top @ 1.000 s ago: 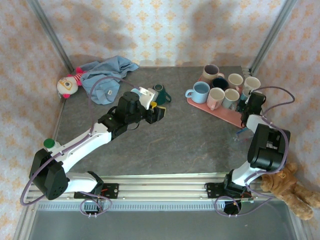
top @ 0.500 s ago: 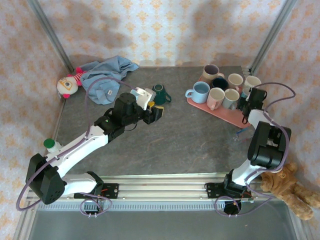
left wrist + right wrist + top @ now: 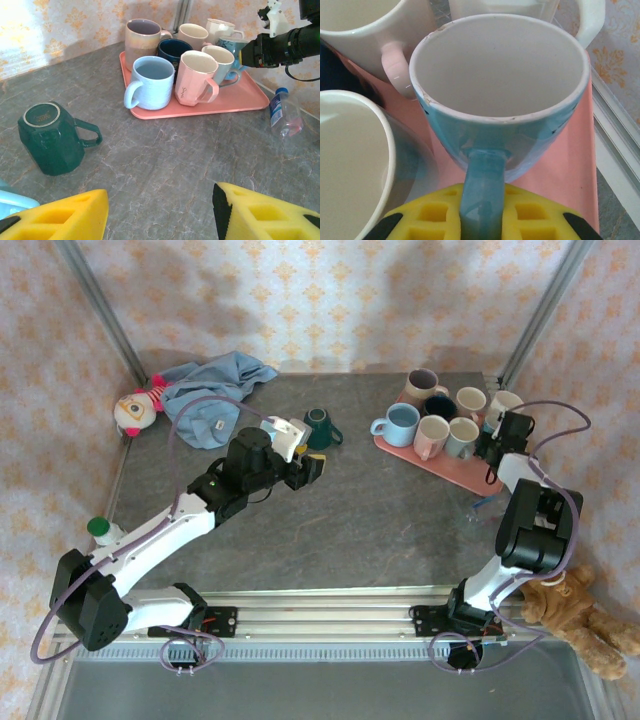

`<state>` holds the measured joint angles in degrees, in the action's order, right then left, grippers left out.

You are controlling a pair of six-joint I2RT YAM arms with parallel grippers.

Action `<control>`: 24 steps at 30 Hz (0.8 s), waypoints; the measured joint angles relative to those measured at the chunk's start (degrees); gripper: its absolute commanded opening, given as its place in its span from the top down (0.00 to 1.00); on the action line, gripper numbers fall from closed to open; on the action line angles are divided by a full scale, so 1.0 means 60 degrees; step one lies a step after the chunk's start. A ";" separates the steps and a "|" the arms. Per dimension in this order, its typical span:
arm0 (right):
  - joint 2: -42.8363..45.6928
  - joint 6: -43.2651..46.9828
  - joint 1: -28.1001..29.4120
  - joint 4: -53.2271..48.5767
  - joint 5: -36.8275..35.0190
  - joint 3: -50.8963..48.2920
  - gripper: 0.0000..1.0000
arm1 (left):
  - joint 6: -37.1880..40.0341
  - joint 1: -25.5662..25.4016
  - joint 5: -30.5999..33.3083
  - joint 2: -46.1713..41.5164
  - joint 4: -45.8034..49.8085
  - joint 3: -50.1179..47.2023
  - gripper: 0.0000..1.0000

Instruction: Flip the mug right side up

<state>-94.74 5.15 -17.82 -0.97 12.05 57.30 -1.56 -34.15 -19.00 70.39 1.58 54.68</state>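
A dark green mug stands upside down on the grey table, base up and handle to the right; the top view has this green mug at centre back. My left gripper is open, its yellow fingers just in front of and a little left of the mug, touching nothing. From above, the left gripper is a little nearer than the mug. My right gripper is shut on the handle of an upright light blue mug on the pink tray.
The pink tray at the right back carries several upright mugs. A small plastic bottle lies beside the tray. A blue cloth and a doll lie at the back left. Bare table stretches between the green mug and the tray.
The left arm has drawn slightly back and left, still open. The right wrist has shifted a little toward the back of the tray.
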 measured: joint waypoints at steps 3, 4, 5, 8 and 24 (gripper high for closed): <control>0.0113 -0.0069 -0.0004 0.0018 0.0036 -0.0204 0.74 | -0.0004 0.0000 0.0000 0.0000 0.0000 0.0000 0.42; 0.0168 -0.0102 -0.0004 0.0022 0.0073 -0.0299 0.72 | -0.0004 0.0000 0.0000 0.0000 0.0000 0.0000 0.42; 0.0233 -0.0135 -0.0004 0.0025 0.0109 -0.0401 0.70 | -0.0004 0.0000 0.0000 0.0000 0.0004 0.0000 0.42; 0.0506 -0.0280 -0.0004 0.0029 0.0186 -0.0739 0.66 | -0.0004 0.0000 0.0000 0.0000 0.0004 0.0000 0.42; 0.3657 -0.1020 -0.0004 -0.0874 -0.0069 -0.1286 0.40 | -0.0171 0.0000 0.0259 0.0044 0.0091 0.0025 0.39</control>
<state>-72.79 -0.97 -17.85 -6.22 11.64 49.58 -2.59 -34.15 -17.45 70.65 2.13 54.83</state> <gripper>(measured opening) 0.588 0.599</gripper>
